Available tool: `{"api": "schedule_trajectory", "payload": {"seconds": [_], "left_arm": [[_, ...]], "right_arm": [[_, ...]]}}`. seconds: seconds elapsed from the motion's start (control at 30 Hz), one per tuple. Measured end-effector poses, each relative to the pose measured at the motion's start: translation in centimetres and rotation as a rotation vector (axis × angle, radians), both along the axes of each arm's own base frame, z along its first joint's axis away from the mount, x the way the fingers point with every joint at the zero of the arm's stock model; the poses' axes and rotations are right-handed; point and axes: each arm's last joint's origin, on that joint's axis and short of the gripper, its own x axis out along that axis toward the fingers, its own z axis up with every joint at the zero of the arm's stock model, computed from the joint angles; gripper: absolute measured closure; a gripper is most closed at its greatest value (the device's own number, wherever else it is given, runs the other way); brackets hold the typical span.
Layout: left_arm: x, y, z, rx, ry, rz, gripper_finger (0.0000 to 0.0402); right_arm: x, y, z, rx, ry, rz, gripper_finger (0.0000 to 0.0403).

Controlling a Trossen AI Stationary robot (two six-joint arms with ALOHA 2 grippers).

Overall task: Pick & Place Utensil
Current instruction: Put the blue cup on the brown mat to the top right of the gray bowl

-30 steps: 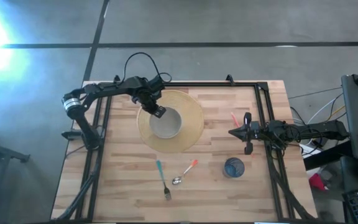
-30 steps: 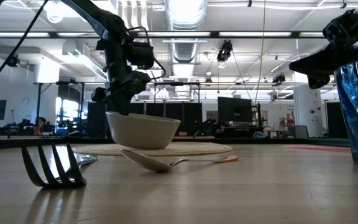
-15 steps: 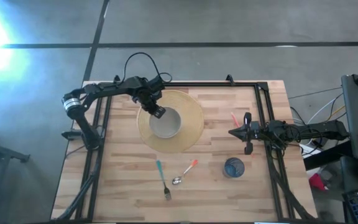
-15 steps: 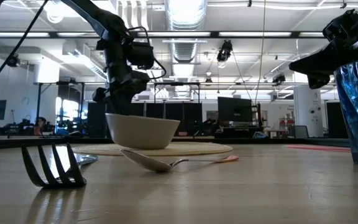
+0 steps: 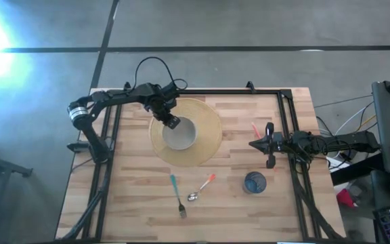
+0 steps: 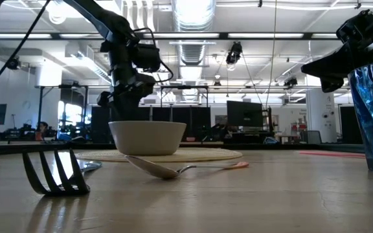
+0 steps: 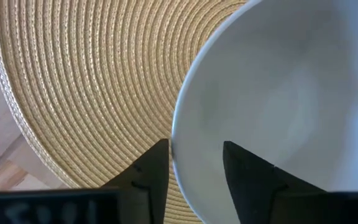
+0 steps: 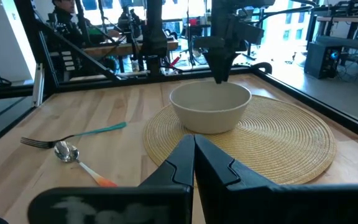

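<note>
The wooden table [image 5: 235,203] carries a round woven placemat [image 5: 208,139] at its centre-left. On the mat stands a white bowl [image 5: 180,134]. The left gripper [image 5: 170,123] sits at the bowl's 10 o'clock rim, fingers straddling the wall with a narrow gap, one inside and one outside; whether they press on it I cannot tell.

Judging by this, the bowl is being placed or let go, and no utensil is picked yet. The next move likely calls for lifting clear of the rim, then travelling toward 6 o'clock.

There, well apart from the mat, lie the teal-handled fork [image 5: 177,195] and, just beside it, the orange-handled spoon [image 5: 200,188].

A blue glass [image 5: 254,182] stands at the mat's 4 o'clock. The right gripper [image 5: 270,144], fingers closed and empty, waits at 3 o'clock. Nothing blocks the utensils.
</note>
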Motion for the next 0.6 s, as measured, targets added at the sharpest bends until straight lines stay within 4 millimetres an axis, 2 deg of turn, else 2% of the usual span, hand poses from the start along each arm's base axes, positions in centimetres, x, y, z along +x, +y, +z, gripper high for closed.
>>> {"api": "schedule_trajectory", "payload": {"seconds": [0.33,0.6], "left_arm": [[0.4,0.7,1.7,0.031,-0.039,-0.014,0.0252],[0.5,1.1,5.4,0.052,-0.047,-0.046,0.0252]], "right_arm": [[0.0,0.0,0.0,0.000,0.000,0.000,0.0394],[0.0,0.0,0.0,0.000,0.000,0.000,0.0394]]}}
